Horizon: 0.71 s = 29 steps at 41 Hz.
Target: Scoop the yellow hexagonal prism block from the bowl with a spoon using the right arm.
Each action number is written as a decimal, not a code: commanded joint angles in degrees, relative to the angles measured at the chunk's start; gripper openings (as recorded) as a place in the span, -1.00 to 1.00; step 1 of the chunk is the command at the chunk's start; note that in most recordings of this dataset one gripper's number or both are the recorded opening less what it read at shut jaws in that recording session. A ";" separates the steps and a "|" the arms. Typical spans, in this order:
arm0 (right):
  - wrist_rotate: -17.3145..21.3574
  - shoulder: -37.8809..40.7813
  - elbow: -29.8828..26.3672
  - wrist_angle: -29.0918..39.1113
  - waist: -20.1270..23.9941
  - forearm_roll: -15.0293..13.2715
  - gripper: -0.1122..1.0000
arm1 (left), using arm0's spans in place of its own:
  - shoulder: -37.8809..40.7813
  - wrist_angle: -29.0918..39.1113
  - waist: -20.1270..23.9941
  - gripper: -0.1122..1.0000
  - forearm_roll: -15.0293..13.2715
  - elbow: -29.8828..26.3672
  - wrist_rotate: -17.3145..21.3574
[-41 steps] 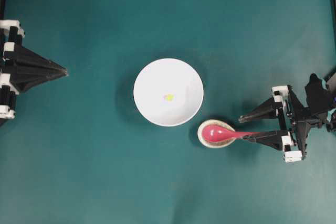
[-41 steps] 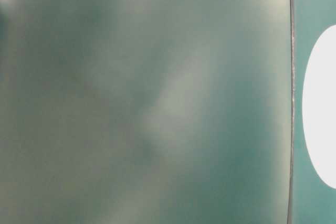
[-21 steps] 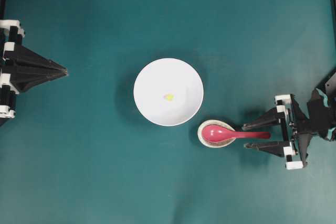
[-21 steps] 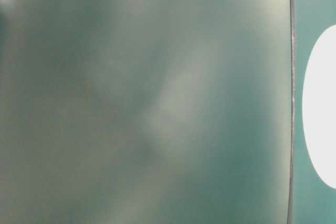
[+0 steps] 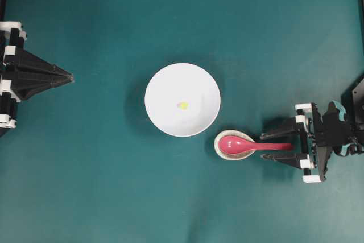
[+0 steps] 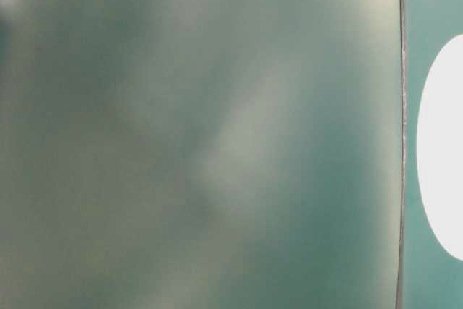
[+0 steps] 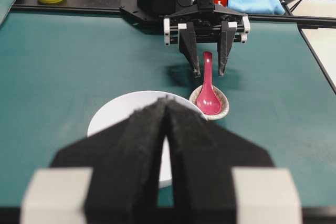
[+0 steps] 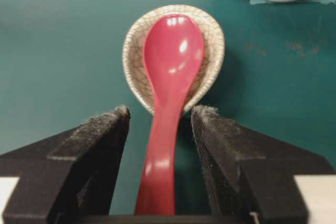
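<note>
Spoon (image 8: 167,103) lying propped on rest (image 8: 135,40), handle between wide-open right gripper (image 5: 272,147) fingers for pickup, left gripper (image 5: 68,76) idling shut.

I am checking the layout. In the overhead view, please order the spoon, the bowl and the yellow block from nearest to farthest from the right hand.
From the right hand:
1. Spoon, handle between its fingers.
2. Bowl, up-left of the spoon.
3. Yellow block, near the bowl's middle.
</note>
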 commanded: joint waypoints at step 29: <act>-0.35 -0.44 -1.32 2.46 0.26 1.49 0.21 | 0.26 -0.62 0.09 -0.77 0.09 -1.93 -0.26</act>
